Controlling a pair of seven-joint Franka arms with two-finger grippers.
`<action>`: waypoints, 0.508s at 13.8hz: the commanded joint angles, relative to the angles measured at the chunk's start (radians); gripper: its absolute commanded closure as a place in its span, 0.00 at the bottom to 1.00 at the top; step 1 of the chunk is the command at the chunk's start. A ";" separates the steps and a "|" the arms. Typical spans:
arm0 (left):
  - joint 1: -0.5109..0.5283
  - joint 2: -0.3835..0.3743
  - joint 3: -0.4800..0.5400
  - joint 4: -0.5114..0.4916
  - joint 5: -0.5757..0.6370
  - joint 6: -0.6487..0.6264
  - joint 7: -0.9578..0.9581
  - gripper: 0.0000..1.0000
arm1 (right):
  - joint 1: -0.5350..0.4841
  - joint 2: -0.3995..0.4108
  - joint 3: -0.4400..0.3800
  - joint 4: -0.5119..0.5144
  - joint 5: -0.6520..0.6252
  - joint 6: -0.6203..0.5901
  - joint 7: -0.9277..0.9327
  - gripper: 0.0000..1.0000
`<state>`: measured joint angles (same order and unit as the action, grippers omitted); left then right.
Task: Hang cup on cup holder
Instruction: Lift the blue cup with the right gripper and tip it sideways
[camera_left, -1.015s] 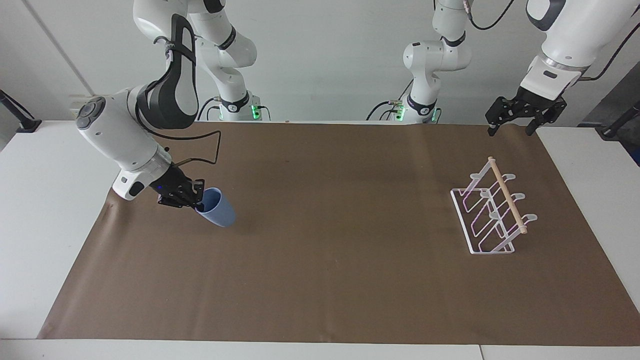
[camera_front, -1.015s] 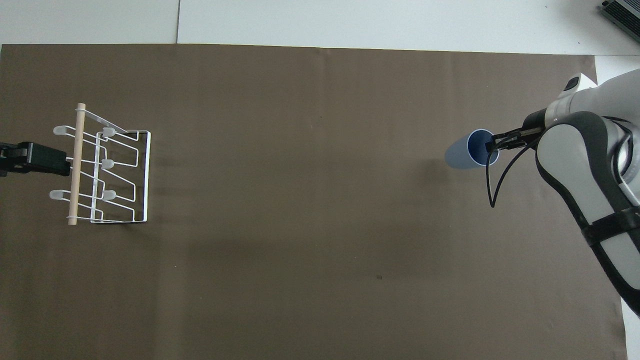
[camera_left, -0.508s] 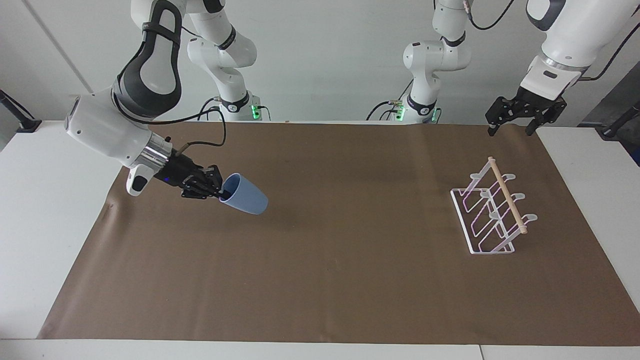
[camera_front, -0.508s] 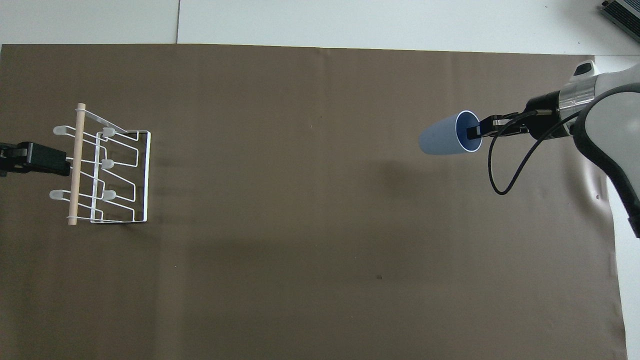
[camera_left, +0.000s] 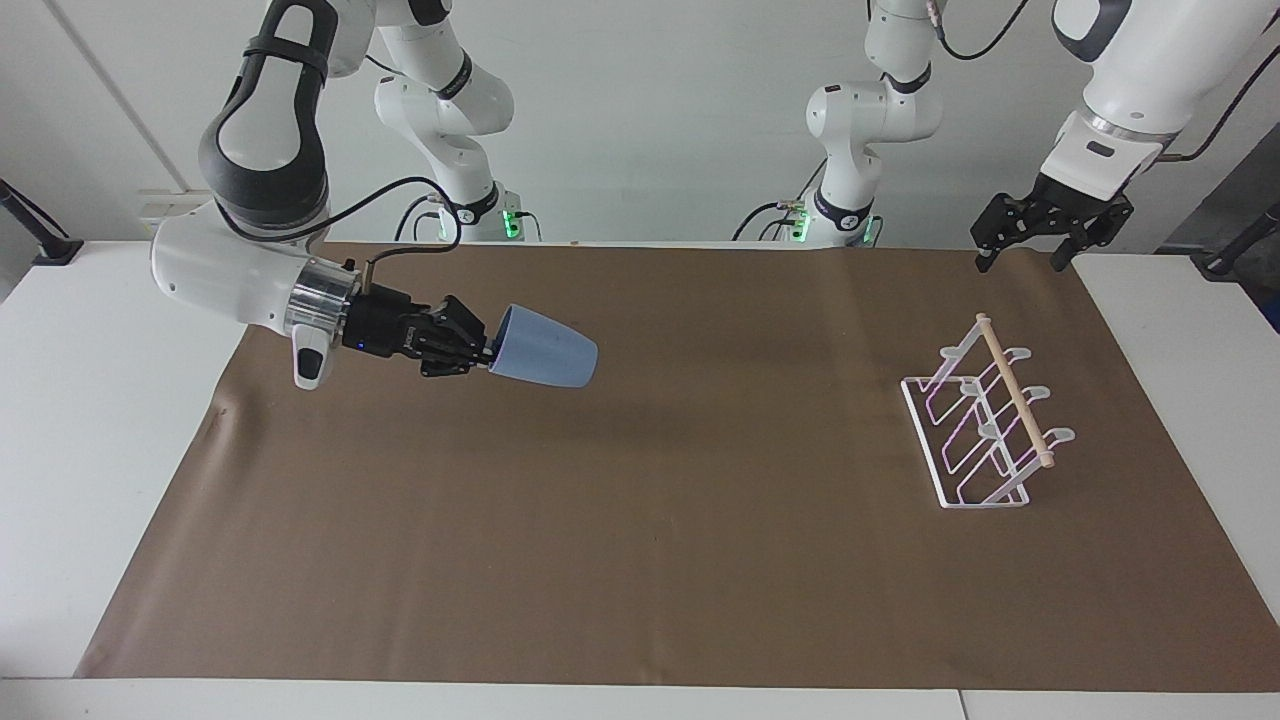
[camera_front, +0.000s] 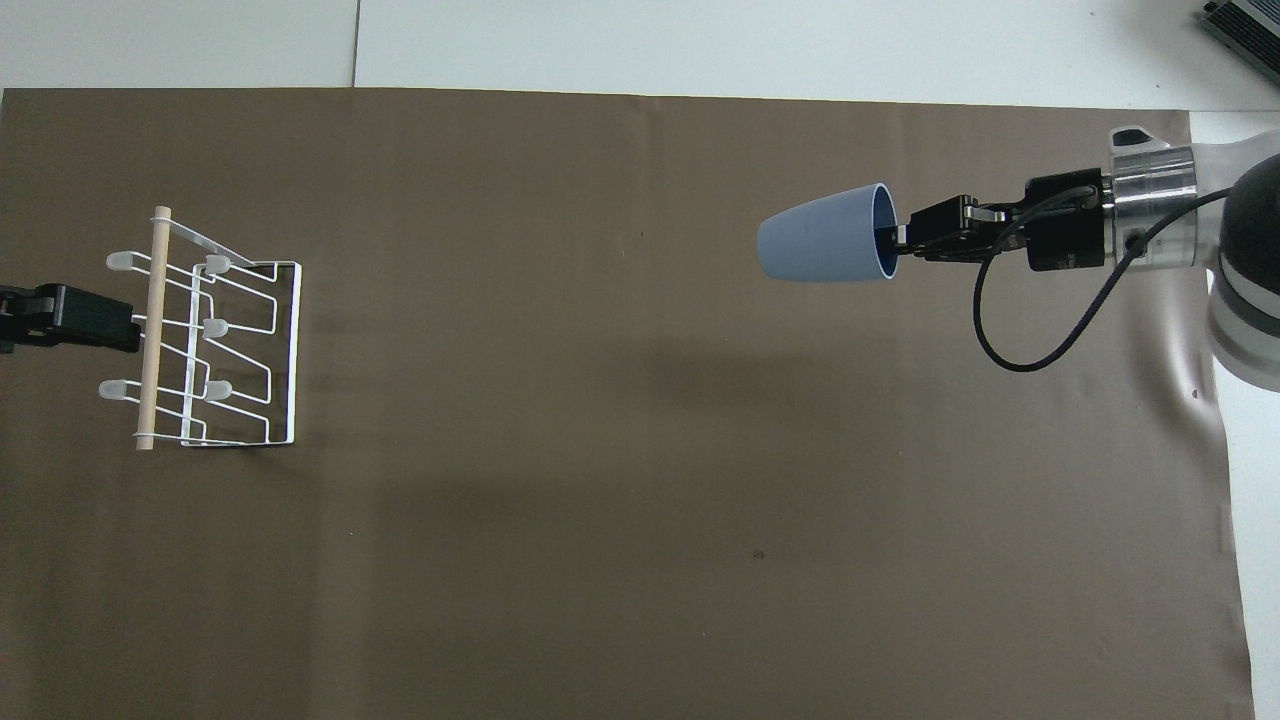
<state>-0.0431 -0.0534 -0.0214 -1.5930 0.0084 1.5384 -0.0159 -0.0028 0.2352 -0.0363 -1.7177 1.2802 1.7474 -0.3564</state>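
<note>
Cup holder (camera_left: 985, 425): stood empty on the brown mat (camera_left: 640, 560), toward the left arm's end.
Cup (camera_left: 545, 348): was off the mat, on its side in the air, well apart from the holder.
Right gripper (camera_left: 487, 354): was clamped on the cup's rim.
Left gripper (camera_left: 1024, 258): waited open, above the mat's edge by the holder.
Progress: pickup done; carrying and hanging remained.
Hidden: the finger inside the cup.
</note>
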 joint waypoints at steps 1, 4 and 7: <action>0.011 -0.020 -0.006 -0.019 0.016 -0.001 0.005 0.00 | 0.032 -0.068 0.003 -0.109 0.118 0.014 0.017 1.00; -0.009 -0.022 -0.017 -0.019 0.010 -0.015 0.004 0.00 | 0.056 -0.091 0.003 -0.164 0.195 0.027 0.017 1.00; -0.012 -0.026 -0.025 -0.018 -0.005 -0.063 0.001 0.00 | 0.101 -0.108 0.003 -0.201 0.263 0.046 0.016 1.00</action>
<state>-0.0472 -0.0545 -0.0442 -1.5932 0.0072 1.5031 -0.0159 0.0702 0.1749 -0.0359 -1.8559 1.4841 1.7532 -0.3519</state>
